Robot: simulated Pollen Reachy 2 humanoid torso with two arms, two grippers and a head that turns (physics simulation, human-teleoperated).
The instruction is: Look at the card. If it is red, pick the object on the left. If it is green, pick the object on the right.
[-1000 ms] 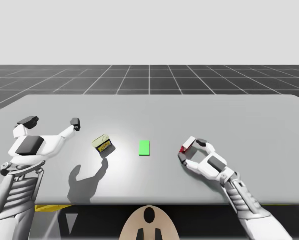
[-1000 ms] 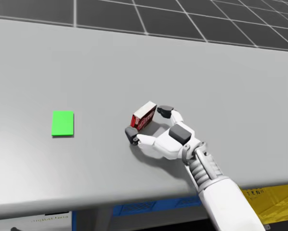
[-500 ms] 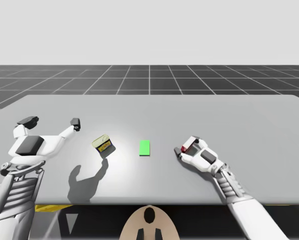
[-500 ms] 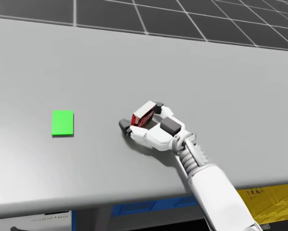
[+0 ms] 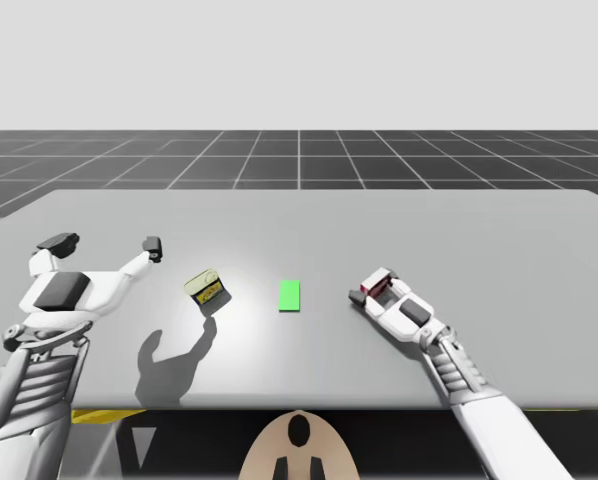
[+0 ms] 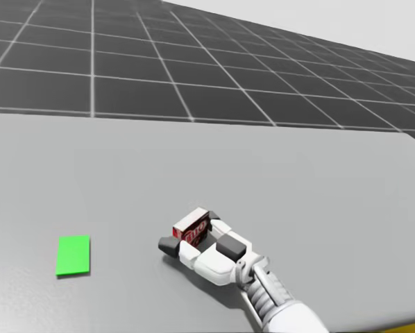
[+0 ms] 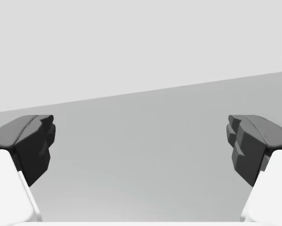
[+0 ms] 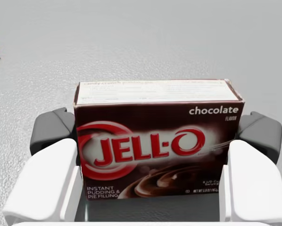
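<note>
The card [image 5: 290, 295] is green, so the right-hand object is yours — that brown box [image 8: 157, 155], standing on the table [image 5: 479, 230], sits pinched in your right gripper [image 8: 155, 134] for lifting; your left gripper [image 7: 141, 141] hangs spread

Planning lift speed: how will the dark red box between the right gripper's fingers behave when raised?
The dark red box looks like thin card: probably light, stiff, but dentable. My right gripper grips its flat sides, so it likely won't roll; smooth faces might slip.
</note>
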